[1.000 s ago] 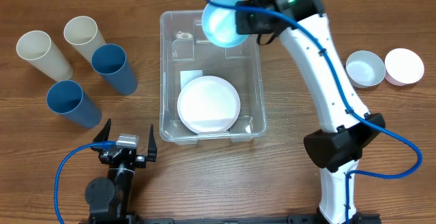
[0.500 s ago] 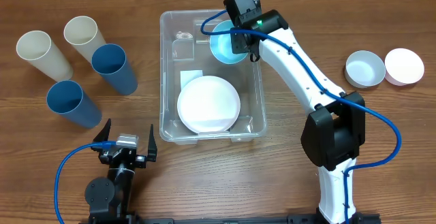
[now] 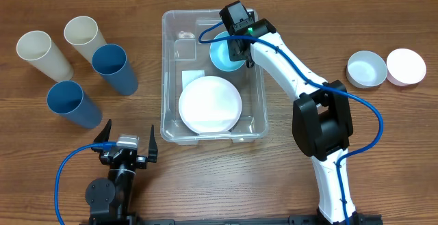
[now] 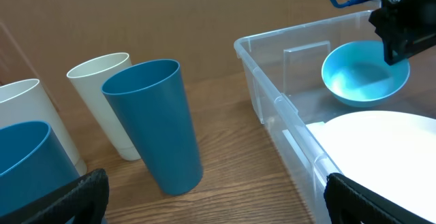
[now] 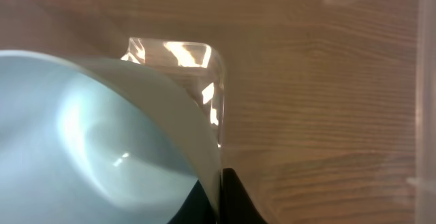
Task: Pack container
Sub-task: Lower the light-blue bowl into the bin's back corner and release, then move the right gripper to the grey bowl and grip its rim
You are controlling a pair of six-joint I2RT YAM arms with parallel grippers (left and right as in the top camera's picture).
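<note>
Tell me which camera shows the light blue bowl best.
Left wrist: the light blue bowl shows almost whole, inside the container, the right gripper pinching its rim. Overhead, the arm covers part of the bowl. Right wrist shows only a close-up stretch of rim.

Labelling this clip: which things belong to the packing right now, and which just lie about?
In the job: container, white plate inside it, blue bowl, right gripper holding it.
Lying about: cream cups, blue cups, pale bowls, open left gripper.

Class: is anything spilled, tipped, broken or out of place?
Nothing stands out. The plastic cups stand upright; the round white plate lies in the clear plastic container, where the right claw holds a light-blue bowl.
</note>
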